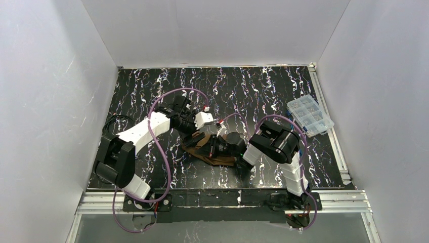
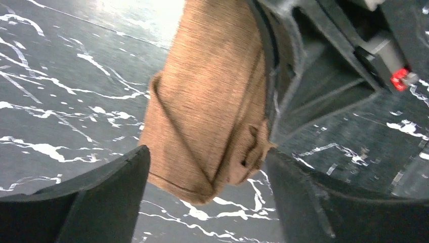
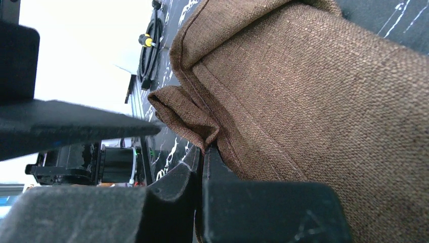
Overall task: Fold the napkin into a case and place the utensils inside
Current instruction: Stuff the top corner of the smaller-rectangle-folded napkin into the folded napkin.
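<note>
While my right gripper (image 3: 182,144) pinches the napkin (image 2: 207,101) at its hem, my left gripper (image 2: 206,154) hangs wide astride its near end, long axis pointing ahead.

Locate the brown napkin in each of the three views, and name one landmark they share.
Top external: the napkin lies just below the picture's centre.
Left wrist: the napkin runs down the centre from the top edge.
Right wrist: the napkin fills the upper right.
Shared landmark: the black, white-veined tabletop.
</note>
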`<control>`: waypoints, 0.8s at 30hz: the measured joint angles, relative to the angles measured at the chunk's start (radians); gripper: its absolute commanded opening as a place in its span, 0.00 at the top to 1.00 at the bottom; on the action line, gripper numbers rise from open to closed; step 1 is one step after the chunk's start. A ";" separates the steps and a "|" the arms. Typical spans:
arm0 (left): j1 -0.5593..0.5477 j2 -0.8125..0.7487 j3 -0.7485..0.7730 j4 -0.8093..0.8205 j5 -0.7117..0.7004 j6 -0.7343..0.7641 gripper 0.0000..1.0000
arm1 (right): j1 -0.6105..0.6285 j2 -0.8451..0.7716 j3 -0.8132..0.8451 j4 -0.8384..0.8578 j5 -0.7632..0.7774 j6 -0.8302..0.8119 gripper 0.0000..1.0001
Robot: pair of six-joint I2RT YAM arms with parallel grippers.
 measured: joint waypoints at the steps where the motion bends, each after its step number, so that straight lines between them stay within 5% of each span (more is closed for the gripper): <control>1: -0.003 -0.003 -0.004 0.021 -0.010 -0.008 0.24 | 0.000 0.000 0.001 -0.003 -0.001 0.005 0.99; 24: -0.060 -0.011 -0.161 0.297 -0.267 -0.005 0.44 | -0.032 -0.022 0.041 -0.147 -0.068 0.119 0.99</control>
